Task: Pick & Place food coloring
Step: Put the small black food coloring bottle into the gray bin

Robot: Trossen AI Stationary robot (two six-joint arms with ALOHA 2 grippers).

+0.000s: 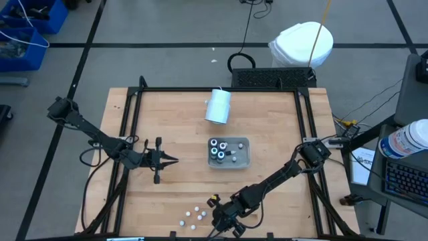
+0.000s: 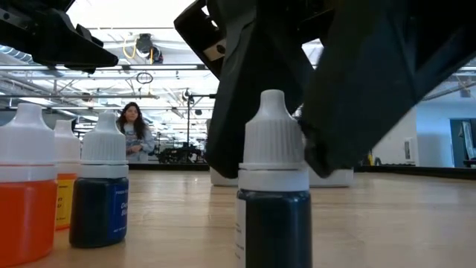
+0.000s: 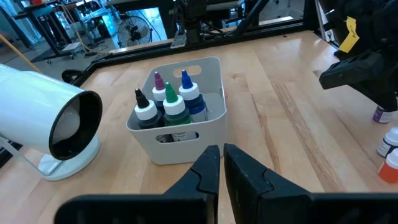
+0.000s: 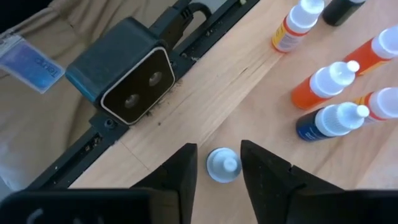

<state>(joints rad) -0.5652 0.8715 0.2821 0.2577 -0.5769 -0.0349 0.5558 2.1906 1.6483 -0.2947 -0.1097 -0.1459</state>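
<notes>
Several tiny food coloring bottles [image 1: 194, 215] stand loose on the wood near the table's near edge; they also show in the right wrist view as bottles [image 4: 329, 118] with orange and dark blue fill. My right gripper [image 4: 217, 152] is open and points down over one dark bottle with a white cap [image 4: 222, 166], a finger on either side of the cap [image 2: 274, 134]. I cannot see it touch. More bottles [image 3: 168, 106] stand upright in the pale tray [image 1: 244, 142]. My left gripper [image 3: 221, 165] is shut and hovers left of the tray [image 3: 186, 146].
A pale blue-white lamp stands on its round base beyond the tray, its open end [image 3: 74, 124] toward my left gripper. A dark two-lens camera box [image 4: 127, 71] sits at the near edge beside the loose bottles. A black frame rail [image 1: 134, 100] borders the table. A person [image 2: 134, 130] stands far behind.
</notes>
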